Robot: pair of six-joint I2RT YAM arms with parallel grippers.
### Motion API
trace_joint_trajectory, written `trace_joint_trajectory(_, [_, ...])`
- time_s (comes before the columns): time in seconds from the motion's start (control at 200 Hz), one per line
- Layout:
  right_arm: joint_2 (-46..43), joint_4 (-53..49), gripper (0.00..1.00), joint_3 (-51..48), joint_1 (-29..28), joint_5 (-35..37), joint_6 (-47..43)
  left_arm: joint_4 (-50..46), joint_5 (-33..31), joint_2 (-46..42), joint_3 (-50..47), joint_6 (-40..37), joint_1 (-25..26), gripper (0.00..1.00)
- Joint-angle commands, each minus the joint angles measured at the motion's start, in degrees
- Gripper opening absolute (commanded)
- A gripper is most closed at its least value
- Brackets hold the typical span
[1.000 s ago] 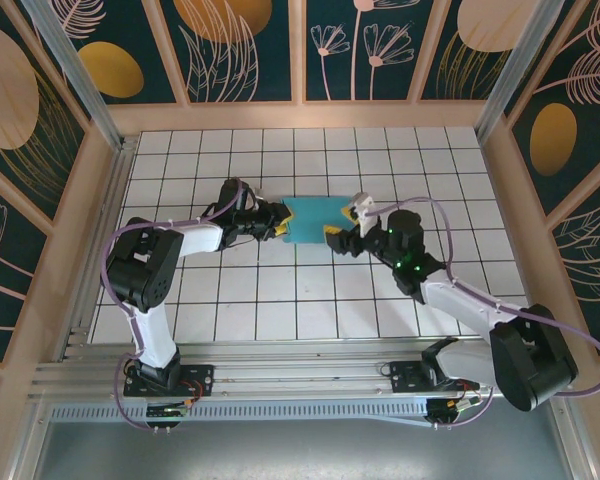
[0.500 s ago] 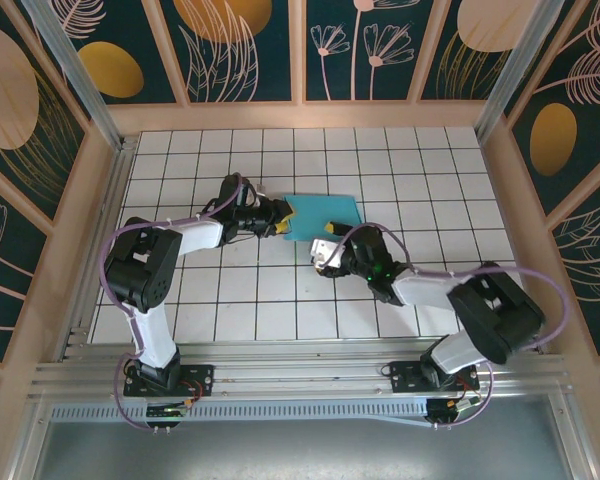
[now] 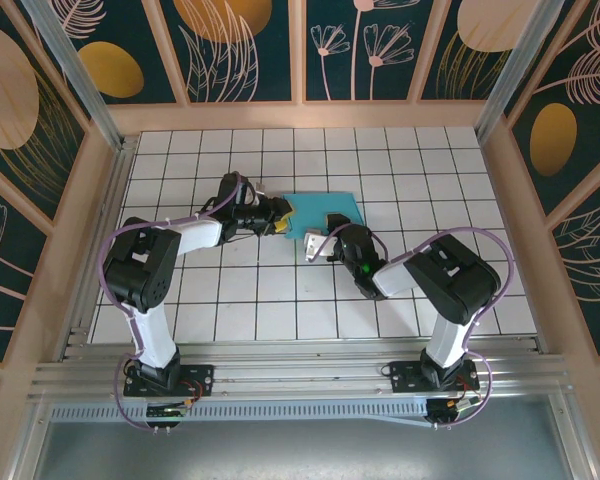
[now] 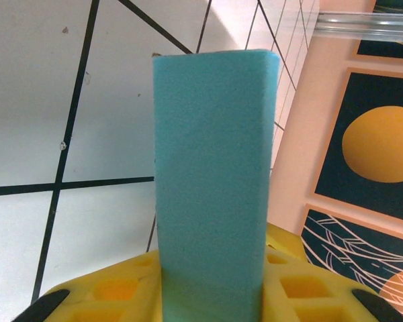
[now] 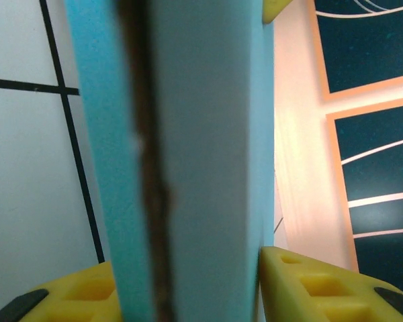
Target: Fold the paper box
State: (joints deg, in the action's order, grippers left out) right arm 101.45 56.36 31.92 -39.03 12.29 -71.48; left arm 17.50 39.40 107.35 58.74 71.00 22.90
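Observation:
The paper box is held up as a flat teal shape above the white tiled floor, mid-table. My left gripper holds its left edge. In the left wrist view the teal box stands between the yellow fingers, which press on both its sides; the left gripper is shut on it. My right gripper is at the box's near edge, its arm folded back tightly. In the right wrist view the box shows teal outside and pale grey inside along a dark seam, with the right gripper closing on it.
Peach frame walls with dark patterned panels enclose the tiled floor on three sides. A metal rail carrying both arm bases runs along the near edge. Open tiles lie toward the front and the far right.
The right arm has swung in from the right and folded toward the box's near edge, its jaws narrowing onto the box. The left gripper has stayed at the left edge.

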Motion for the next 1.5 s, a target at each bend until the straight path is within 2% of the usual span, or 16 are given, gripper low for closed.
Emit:
trace_joint_trajectory(0.0, [-1.31, 6.3, 0.41, -0.62, -0.17, 1.38, 0.97, -4.72, 1.6, -1.83, 0.94, 1.9, 0.04, 0.38])
trace_joint_trajectory(0.21, [-7.48, -9.12, 0.25, 0.44, 0.24, -3.04, 8.47, -7.39, -2.72, -6.18, 1.88, -1.04, -0.82, 0.68])
trace_joint_trajectory(0.375, [-12.32, -17.18, 0.25, 0.95, 0.0, -2.68, 9.47, -9.75, -7.39, -13.65, 2.79, -6.0, -2.43, 0.83])
trace_joint_trajectory(0.455, [-16.91, -27.29, 0.25, 3.61, 0.18, -4.89, 10.59, -11.86, -11.04, -18.63, 4.25, -12.39, -3.41, 0.89])
trace_joint_trajectory(0.596, [-22.76, -55.0, 0.25, 14.94, 0.27, -10.83, 10.94, -18.24, -23.51, -27.63, 7.46, -30.25, -3.47, 0.98])
trace_joint_trajectory(0.676, [-22.84, -72.04, 0.26, 23.44, 0.17, -14.29, 10.42, -18.21, -30.07, -32.4, 5.84, -38.39, -3.55, 0.99])
trace_joint_trajectory(0.746, [-20.88, -84.87, 0.25, 31.12, -0.13, -16.97, 10.08, -17.62, -33.22, -35.92, 3.79, -44.36, -3.56, 0.99])
trace_joint_trajectory(0.881, [-11.93, -103.95, 0.28, 45.95, -1.27, -17.99, 11.45, -17.47, -33.01, -40.59, 0.67, -53.48, -3.55, 0.99])
trace_joint_trajectory(1.026, [0.79, -118.17, 0.22, 61.7, -1.34, -15.7, 14.76, -17.86, -32.0, -44.15, -2.17, -59.67, -3.51, 0.99])
trace_joint_trajectory(1.111, [6.59, -122.72, 0.21, 69.14, -1.04, -16.96, 14.97, -17.68, -32.41, -45.99, -4.63, -61.52, -3.49, 0.99])
trace_joint_trajectory(1.221, [12.35, -124.5, 0.25, 75.51, -0.79, -16.5, 14.63, -17.0, -32.57, -47.51, -7.15, -62.2, -3.51, 0.99])
trace_joint_trajectory(1.497, [21.1, -124.35, 0.32, 82.69, -0.17, -16.51, 15.15, -15.22, -32.29, -47.04, -10.1, -59.96, -3.54, 0.99])
